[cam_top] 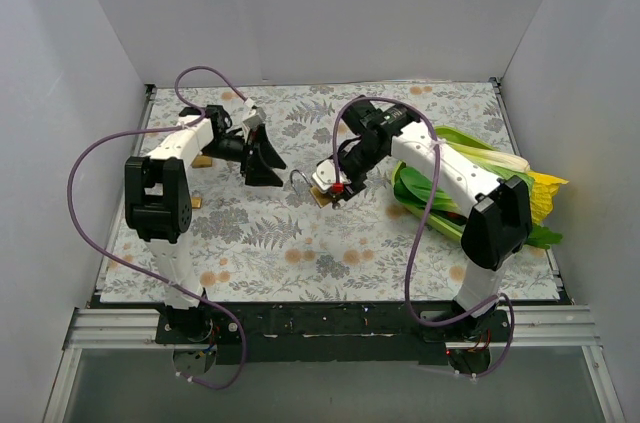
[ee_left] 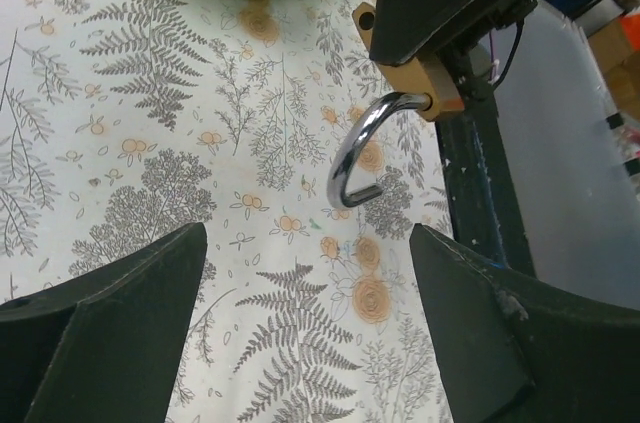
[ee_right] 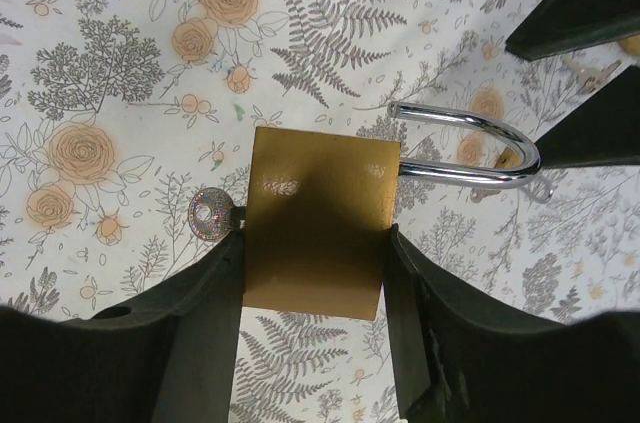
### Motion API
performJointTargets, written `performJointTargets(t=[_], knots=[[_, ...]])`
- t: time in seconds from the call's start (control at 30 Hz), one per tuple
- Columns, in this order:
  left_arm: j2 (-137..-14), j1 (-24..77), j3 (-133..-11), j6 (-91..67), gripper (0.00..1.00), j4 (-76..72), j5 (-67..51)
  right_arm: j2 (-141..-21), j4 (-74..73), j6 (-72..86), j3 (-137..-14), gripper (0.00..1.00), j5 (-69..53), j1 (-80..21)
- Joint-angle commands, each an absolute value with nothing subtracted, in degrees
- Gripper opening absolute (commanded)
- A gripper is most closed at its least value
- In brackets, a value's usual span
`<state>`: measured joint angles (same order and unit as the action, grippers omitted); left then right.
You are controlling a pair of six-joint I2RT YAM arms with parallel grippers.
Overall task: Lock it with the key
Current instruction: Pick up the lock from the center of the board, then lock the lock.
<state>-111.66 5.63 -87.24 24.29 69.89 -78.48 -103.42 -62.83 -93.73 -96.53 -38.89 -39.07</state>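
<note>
A brass padlock (ee_right: 315, 223) is clamped between my right gripper's (ee_right: 312, 293) fingers, held well above the floral cloth. Its steel shackle (ee_right: 470, 148) is swung open and points toward my left gripper. A small round-headed key (ee_right: 208, 215) sticks out of the padlock's side opposite the shackle. In the top view the padlock (cam_top: 326, 192) sits mid-table under the right gripper (cam_top: 335, 188). My left gripper (cam_top: 265, 165) is open and empty, a short way left of the shackle (cam_top: 297, 180). Its wrist view shows the shackle (ee_left: 355, 158) ahead of the open jaws (ee_left: 310, 333).
Leafy green vegetables (cam_top: 470, 183) and a yellow item (cam_top: 545, 193) lie at the right side of the cloth. Small brown pieces (cam_top: 203, 160) lie by the left arm. White walls enclose the table on three sides.
</note>
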Motion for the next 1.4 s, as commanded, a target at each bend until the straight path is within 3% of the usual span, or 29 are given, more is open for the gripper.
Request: performJointTargets(t=[0.0, 0.27, 0.53, 0.73, 0.93, 1.07, 1.23, 1.3, 1.37], knots=[[-107.41, 7.99, -85.88, 47.96, 0.81, 78.84, -78.59, -98.26, -65.21, -100.81, -95.89, 0.01, -43.68, -40.69], [-104.50, 10.80, -84.20, 53.78, 0.74, 78.39, -76.82, -98.35, -69.52, -105.90, -95.71, 0.01, -44.74, -42.27], [-103.10, 14.15, -82.62, 56.77, 0.55, 79.01, -74.18, -99.75, -70.31, -106.61, -97.12, 0.01, -44.74, -43.07], [-102.83, 16.35, -82.70, 58.01, 0.49, 78.93, -73.74, -100.19, -71.63, -107.93, -97.64, 0.01, -45.26, -43.07], [-101.70, 18.10, -82.62, 59.67, 0.28, 78.93, -71.99, -101.69, -72.77, -107.58, -99.23, 0.01, -45.53, -42.98], [-99.85, 19.07, -80.86, 60.21, 0.25, 77.87, -71.37, -102.92, -73.12, -106.09, -100.98, 0.01, -46.14, -43.07], [-99.32, 19.77, -80.24, 59.85, 0.36, 76.82, -71.98, -103.10, -73.04, -105.47, -101.25, 0.01, -46.58, -43.07], [-99.40, 20.04, -80.24, 59.76, 0.33, 76.82, -72.16, -103.01, -73.04, -105.47, -101.16, 0.01, -46.67, -43.07], [-99.49, 20.39, -80.16, 59.77, 0.22, 76.99, -72.07, -102.75, -73.04, -105.47, -100.99, 0.01, -46.67, -42.98]])
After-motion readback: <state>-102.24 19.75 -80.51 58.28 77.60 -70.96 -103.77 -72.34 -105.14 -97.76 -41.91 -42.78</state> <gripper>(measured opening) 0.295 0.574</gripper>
